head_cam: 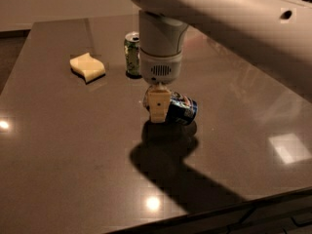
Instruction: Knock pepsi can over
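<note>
The pepsi can is dark blue with white marks, and the cream gripper sits right against it. The other can is green and white. The sponge is pale yellow and the table is dark brown.
</note>
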Available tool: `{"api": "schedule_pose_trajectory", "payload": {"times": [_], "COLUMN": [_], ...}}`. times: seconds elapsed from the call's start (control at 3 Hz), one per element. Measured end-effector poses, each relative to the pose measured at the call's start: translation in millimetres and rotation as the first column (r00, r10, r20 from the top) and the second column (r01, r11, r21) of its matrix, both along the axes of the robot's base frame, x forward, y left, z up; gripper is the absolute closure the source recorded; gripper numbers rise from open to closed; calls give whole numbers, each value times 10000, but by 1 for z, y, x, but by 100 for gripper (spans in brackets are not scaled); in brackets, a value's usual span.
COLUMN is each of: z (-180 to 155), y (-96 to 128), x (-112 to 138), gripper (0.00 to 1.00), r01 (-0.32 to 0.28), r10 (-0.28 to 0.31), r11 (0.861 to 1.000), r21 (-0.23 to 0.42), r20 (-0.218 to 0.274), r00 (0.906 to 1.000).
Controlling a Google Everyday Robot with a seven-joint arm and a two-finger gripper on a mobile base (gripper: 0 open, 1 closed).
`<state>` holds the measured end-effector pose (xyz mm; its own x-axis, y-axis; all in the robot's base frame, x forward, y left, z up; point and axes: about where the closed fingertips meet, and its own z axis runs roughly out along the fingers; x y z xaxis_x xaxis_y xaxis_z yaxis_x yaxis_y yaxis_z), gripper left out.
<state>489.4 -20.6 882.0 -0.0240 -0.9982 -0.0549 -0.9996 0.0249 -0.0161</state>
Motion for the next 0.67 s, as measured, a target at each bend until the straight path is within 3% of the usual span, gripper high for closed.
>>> {"api": "schedule_pose_trajectory", "payload": {"times": [0.33,0.67], "z": [-6,-12], "y": [-1,0], "x": [6,7], "gripper": [35,12], "r01": [-182,-451], "r10": [193,470], "r11": [9972,9934], "r21": [-728,-1050], "r20": [148,153], "r00": [9997,9988]}}
